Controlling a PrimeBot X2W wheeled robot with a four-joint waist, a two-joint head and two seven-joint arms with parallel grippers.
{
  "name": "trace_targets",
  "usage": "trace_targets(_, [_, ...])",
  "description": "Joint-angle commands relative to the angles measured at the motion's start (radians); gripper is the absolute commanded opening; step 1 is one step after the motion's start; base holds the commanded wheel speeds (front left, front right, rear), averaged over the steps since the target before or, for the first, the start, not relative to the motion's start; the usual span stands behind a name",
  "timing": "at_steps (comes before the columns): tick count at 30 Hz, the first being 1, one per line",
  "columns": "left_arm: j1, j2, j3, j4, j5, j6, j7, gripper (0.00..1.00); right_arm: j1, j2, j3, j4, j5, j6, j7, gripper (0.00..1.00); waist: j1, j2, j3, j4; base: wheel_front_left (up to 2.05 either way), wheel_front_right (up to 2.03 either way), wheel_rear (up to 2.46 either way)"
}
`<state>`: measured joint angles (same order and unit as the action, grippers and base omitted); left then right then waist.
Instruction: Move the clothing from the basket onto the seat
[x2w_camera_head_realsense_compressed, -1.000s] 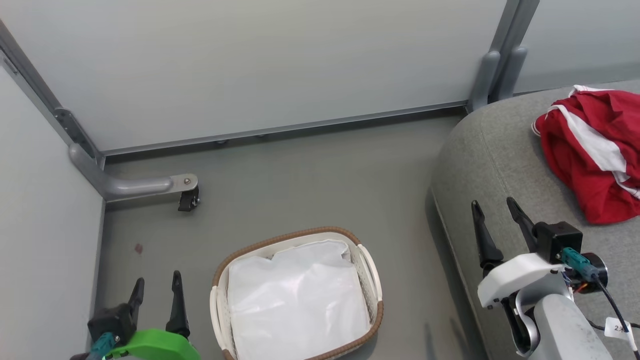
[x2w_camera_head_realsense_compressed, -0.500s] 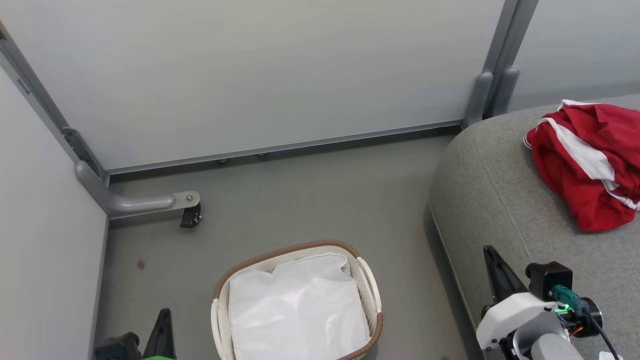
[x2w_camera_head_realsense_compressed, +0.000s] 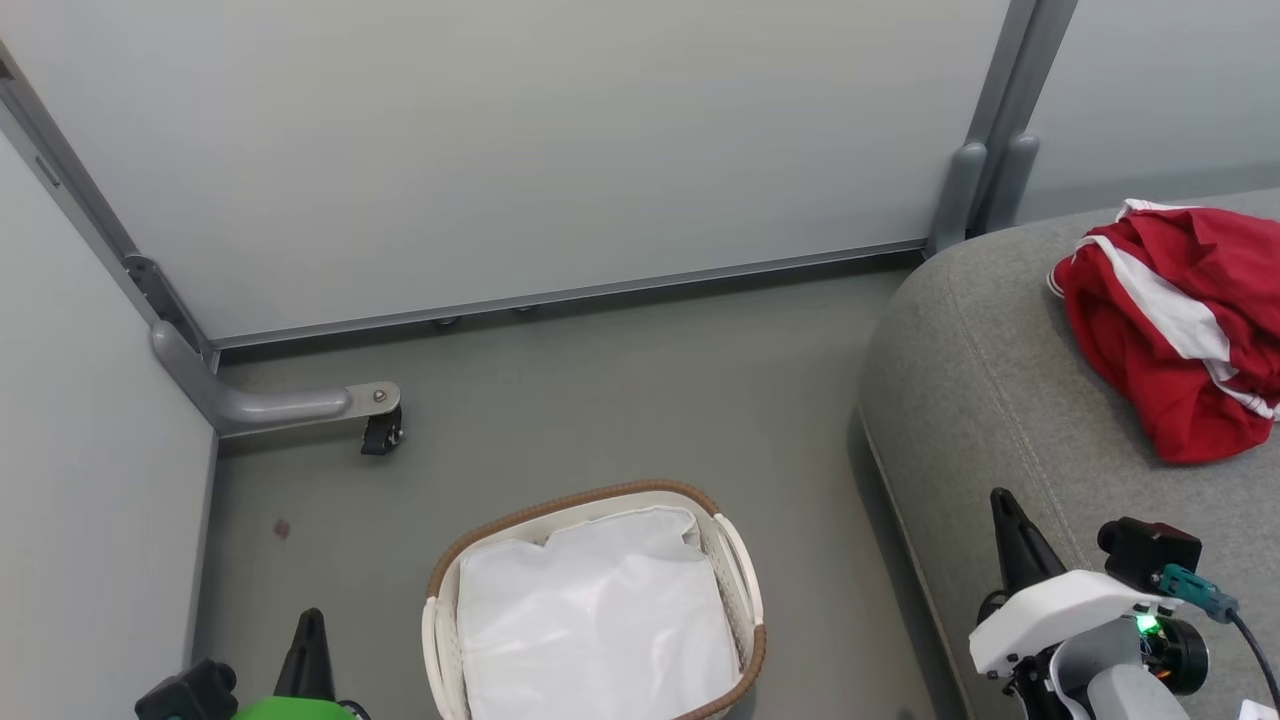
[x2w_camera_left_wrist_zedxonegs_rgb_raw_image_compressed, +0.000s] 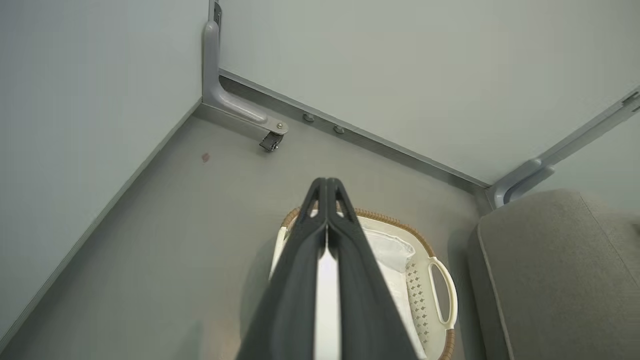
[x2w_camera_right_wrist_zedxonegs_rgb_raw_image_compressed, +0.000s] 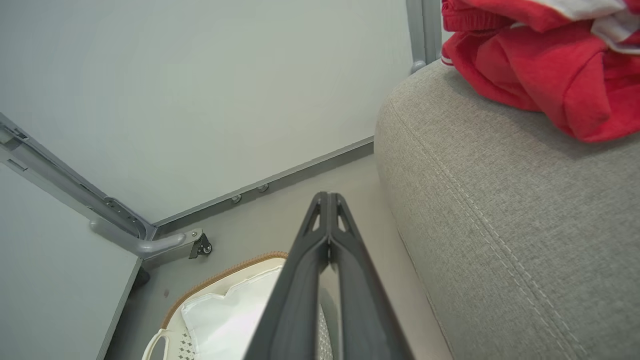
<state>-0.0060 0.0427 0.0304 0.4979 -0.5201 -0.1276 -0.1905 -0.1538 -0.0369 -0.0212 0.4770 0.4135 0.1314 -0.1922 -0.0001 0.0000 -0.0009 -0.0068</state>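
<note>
Red clothing (x2w_camera_head_realsense_compressed: 1170, 330) lies heaped on grey couch (x2w_camera_head_realsense_compressed: 980, 380), well apart from basket (x2w_camera_head_realsense_compressed: 570, 500), where white liner (x2w_camera_head_realsense_compressed: 590, 610) lies bare. Left tool (x2w_camera_left_wrist_zedxonegs_rgb_raw_image_compressed: 326, 182) and right tool (x2w_camera_right_wrist_zedxonegs_rgb_raw_image_compressed: 327, 196) are pressed together and hold nothing. Likely parked, job done.

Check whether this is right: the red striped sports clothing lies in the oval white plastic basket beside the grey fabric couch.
No. The red striped sports clothing lies on the grey fabric couch, as the head view shows; the oval white plastic basket stands beside it.
</note>
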Motion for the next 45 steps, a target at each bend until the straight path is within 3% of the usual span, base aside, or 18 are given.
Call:
trace_targets(1, [-0.024, 0.004, 0.005, -0.023, -0.042, -0.001, 0.009, 0.0, -0.007, -0.005, -0.006, -0.025, 0.044, 0.0, 0.009, 0.0, 0.0001, 0.0, 0.0, 0.0, 0.0, 0.0, 0.0])
trace_targets(21, [-0.048, 0.006, 0.026, -0.087, -0.325, -0.002, 0.088, 0.0, 0.007, -0.008, -0.029, -0.084, 0.355, 0.0, 0.089, 0.0, 0.0001, 0.0, 0.001, 0.001, 0.0, 0.0, 0.0])
trace_targets(45, [-0.071, 0.007, 0.048, -0.146, -0.592, -0.003, 0.164, 0.0, 0.022, -0.011, -0.052, -0.138, 0.649, -0.001, 0.166, 0.0, 0.0001, 0.0, 0.002, 0.003, 0.0, 0.0, 0.0])
